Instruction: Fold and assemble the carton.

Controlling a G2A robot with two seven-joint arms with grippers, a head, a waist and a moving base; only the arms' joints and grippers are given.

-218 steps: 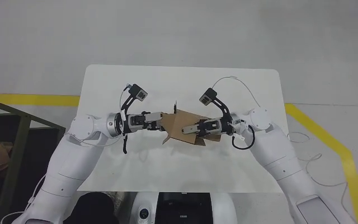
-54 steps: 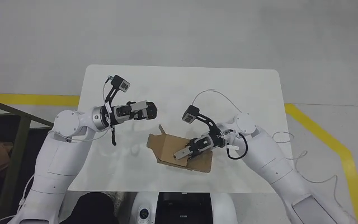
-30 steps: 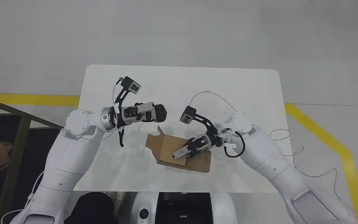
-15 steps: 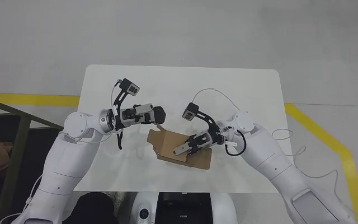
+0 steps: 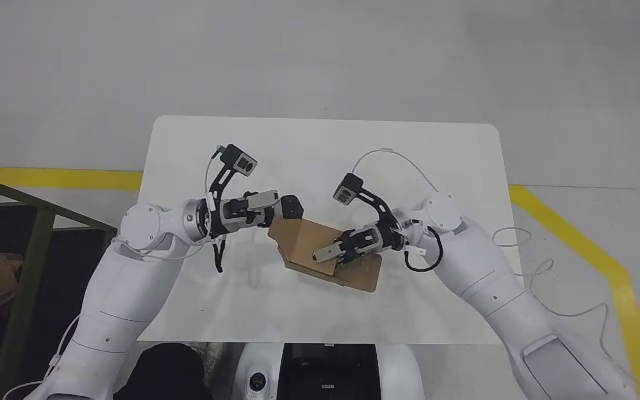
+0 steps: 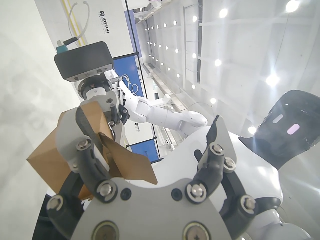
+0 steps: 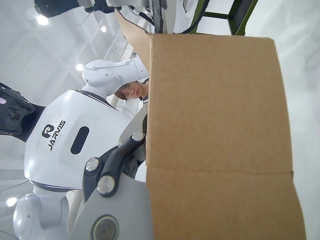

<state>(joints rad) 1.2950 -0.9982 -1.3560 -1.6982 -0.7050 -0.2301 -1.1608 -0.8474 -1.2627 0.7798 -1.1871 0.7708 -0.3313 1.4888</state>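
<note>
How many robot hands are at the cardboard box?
2. The left gripper, open, is at one corner of the carton. The right gripper is shut on the carton from the opposite side. None seem hidden.

I saw a plain brown carton [image 5: 300, 240] held above a white table [image 5: 420, 160]; the grey floor [image 5: 300, 50] carried a yellow stripe [image 5: 70, 178].

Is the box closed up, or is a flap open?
Open. On the carton, one flap sticks out loose in the left wrist view, beside the left fingers.
</note>
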